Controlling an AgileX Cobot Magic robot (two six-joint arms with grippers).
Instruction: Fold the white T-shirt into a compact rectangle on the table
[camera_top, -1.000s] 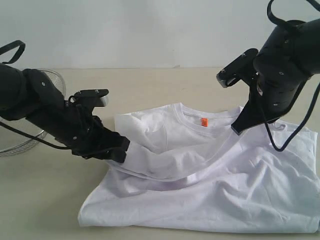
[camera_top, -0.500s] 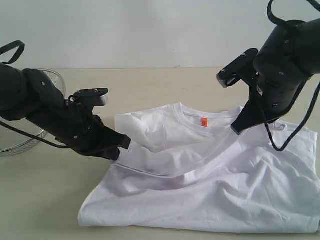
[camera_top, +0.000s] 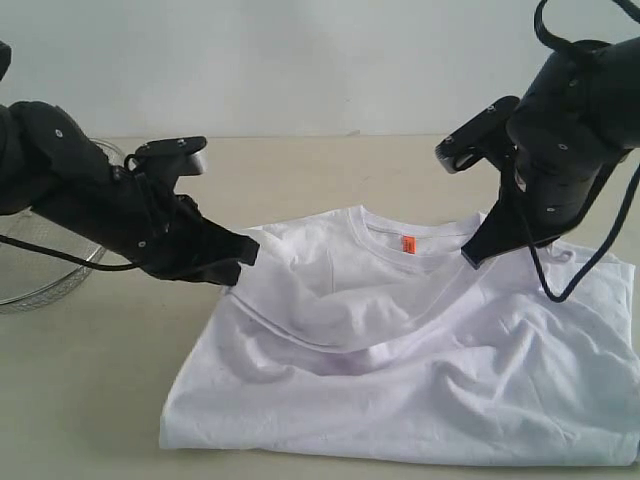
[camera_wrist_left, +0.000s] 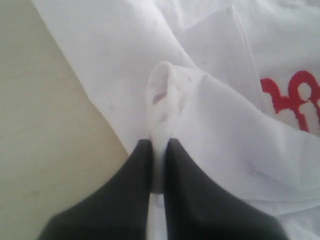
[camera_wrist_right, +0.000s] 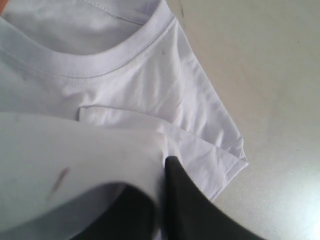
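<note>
Gripping white T-shirt — left pincer, right pincer.

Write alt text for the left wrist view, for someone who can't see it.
The left hand pinches a raised fold of the white T-shirt between its dark fingers. Red lettering shows on the cloth, and the beige table beside it.

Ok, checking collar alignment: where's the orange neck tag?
In the exterior view, the orange neck tag sits inside the white T-shirt's collar, just left of the right gripper.

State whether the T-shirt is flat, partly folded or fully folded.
Partly folded: one edge of the T-shirt lies over its body, pinched by left gripper and right gripper.
</note>
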